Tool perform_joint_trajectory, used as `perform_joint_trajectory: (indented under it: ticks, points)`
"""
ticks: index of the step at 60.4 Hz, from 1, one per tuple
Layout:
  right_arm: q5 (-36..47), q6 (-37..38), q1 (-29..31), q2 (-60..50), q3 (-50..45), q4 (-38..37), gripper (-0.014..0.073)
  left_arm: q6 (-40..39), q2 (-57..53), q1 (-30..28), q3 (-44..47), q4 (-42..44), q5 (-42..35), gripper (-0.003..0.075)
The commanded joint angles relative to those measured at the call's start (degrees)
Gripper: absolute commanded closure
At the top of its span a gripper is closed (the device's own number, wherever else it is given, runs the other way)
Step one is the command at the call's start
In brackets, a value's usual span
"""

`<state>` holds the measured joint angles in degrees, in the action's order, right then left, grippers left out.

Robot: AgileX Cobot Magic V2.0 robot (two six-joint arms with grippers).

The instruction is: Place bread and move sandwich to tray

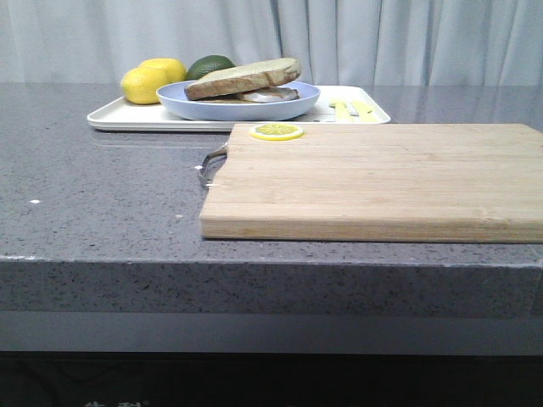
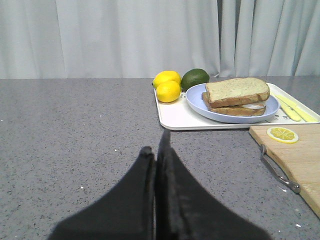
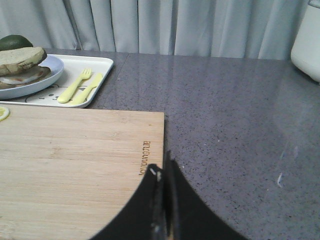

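The sandwich [image 1: 242, 80] lies on a pale blue round plate [image 1: 237, 110] that stands on the white tray [image 1: 136, 117] at the back of the counter. The bread [image 2: 236, 90] is its top slice, over the white fried egg and a lower slice. The sandwich also shows in the right wrist view [image 3: 20, 62]. My left gripper [image 2: 156, 152] is shut and empty, high over bare counter in front of the tray [image 2: 175, 114]. My right gripper [image 3: 162, 170] is shut and empty over the near right corner of the cutting board. Neither gripper shows in the front view.
A light wooden cutting board [image 1: 382, 178] with a metal handle [image 1: 212, 163] lies in front of the tray, a lemon slice [image 1: 277, 131] on its far left corner. Two lemons [image 2: 167, 85], a green fruit [image 2: 195, 78] and yellow cutlery [image 3: 80, 87] share the tray. A white appliance [image 3: 307, 40] stands far right.
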<state>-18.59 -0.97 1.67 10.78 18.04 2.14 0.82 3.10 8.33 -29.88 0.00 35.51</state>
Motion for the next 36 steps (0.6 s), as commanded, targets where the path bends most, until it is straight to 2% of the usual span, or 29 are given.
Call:
perform_joint_trajectory:
  ticks: [1,24,36]
  points:
    - [4.53,-0.24,-0.07,0.47,1.59,-0.15,0.0652,0.0,0.89,-0.09,-1.24,-0.55,-4.55,0.0739]
    - [4.53,-0.24,-0.07,0.47,1.59,-0.15,0.0652,0.0,0.89,-0.09,-1.16,-1.08,-5.19,0.0739]
    - [4.53,-0.24,-0.07,0.47,1.59,-0.15,0.0652,0.0,-1.9,-3.82,4.41,-1.28,-15.25,0.0739]
